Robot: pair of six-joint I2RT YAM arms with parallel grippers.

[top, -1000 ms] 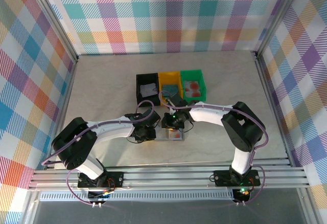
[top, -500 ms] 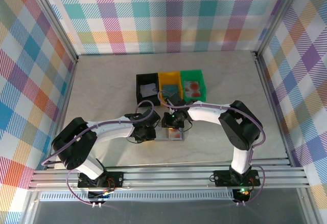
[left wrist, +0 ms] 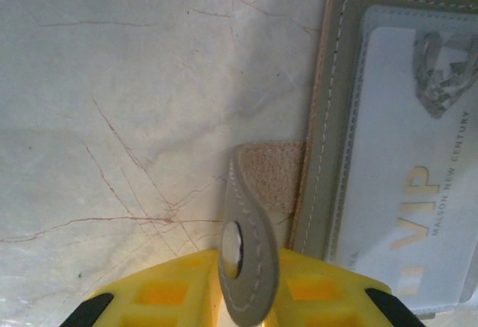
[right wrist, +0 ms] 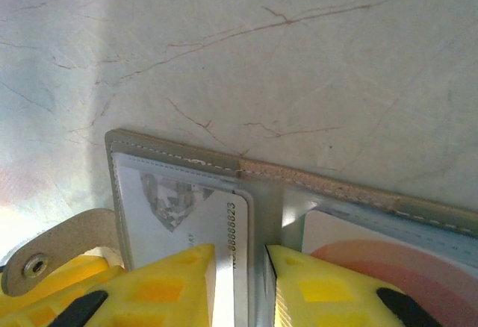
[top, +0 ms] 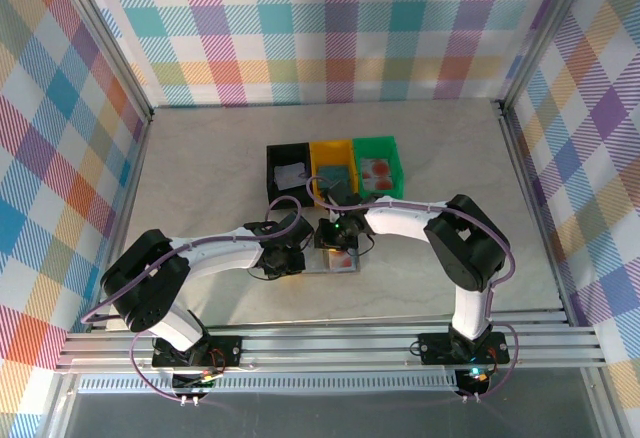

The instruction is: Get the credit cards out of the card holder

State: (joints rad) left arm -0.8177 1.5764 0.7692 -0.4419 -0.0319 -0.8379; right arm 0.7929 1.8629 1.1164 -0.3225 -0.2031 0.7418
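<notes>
Top external view, left to right: the left hand (top: 283, 261) sits low on the bench (top: 200, 178) just beside the card holder (top: 340, 259), which lies open and flat in front of the black tray (top: 272, 170), yellow tray (top: 333, 144) and green tray (top: 377, 141). The right hand (top: 333, 239) is down on the holder's far edge.

In the left wrist view, the left hand's yellow fingers (left wrist: 157, 297) are closed on the holder's strap (left wrist: 250, 215), which stands on edge between them. To its right, a whitish card (left wrist: 403, 155) lies in the near pocket.

In the right wrist view, the right hand's jaws stand narrow over the holder's fold, straddling the end of that whitish card. Whether they actually pinch it I cannot tell. A reddish-pink card (right wrist: 388, 267) sits in the other pocket, further right.

The cards look thin, stiff, light and slick, and snug in their pockets. The best hold is probably the short edge that shows near the fold, followed by a pull straight along the pocket. The holder looks soft and light, so it would likely ride up with a card unless it is pinned, which the grip on the strap should do.
</notes>
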